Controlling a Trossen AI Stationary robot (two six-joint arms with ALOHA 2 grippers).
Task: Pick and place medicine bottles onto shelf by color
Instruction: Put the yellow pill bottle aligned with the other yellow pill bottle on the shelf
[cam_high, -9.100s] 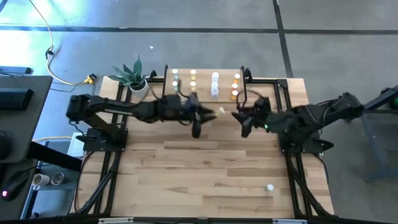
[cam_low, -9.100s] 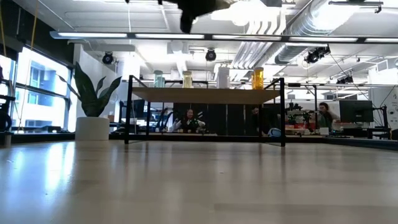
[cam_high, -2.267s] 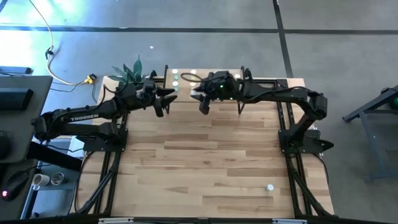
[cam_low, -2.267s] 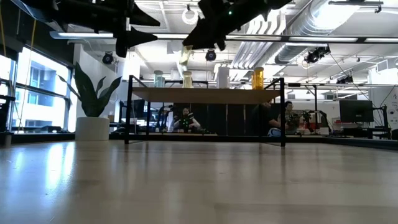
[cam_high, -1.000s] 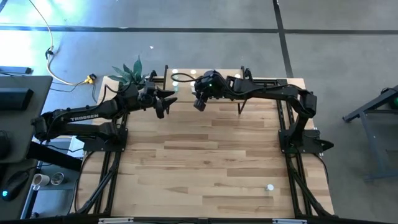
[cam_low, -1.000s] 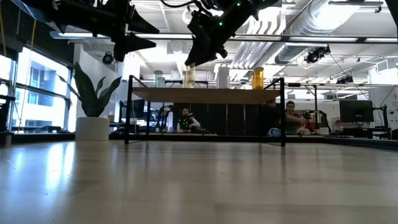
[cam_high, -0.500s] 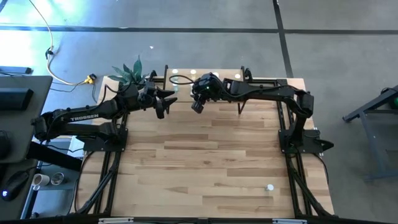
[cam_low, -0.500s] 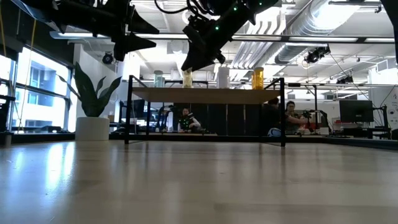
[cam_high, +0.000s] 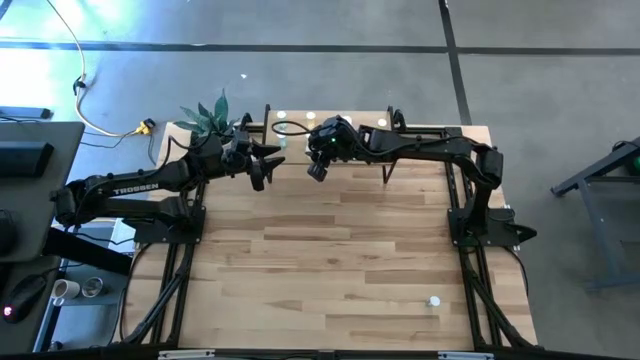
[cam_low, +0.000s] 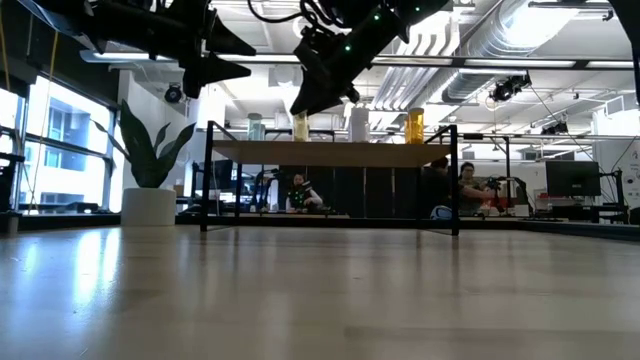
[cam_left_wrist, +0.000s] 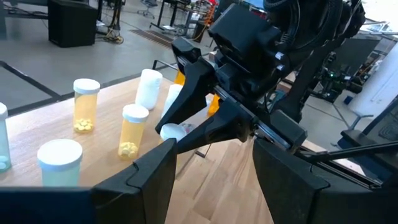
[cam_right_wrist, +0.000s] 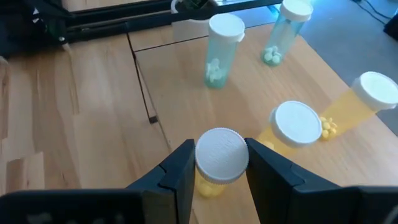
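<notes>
Since the earliest pictures the right gripper has swung from the right half of the table to the shelf at the far edge, carrying a yellow bottle clamped between its fingers; over the last second it has edged slightly further toward the shelf's left end, above the yellow row; the left gripper has pulled back from the table's middle toward the far left corner, beside the plant, its jaws apart.

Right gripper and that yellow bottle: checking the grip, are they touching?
Touching. The right wrist view shows the right gripper with both fingers pressed against the yellow bottle.
</notes>
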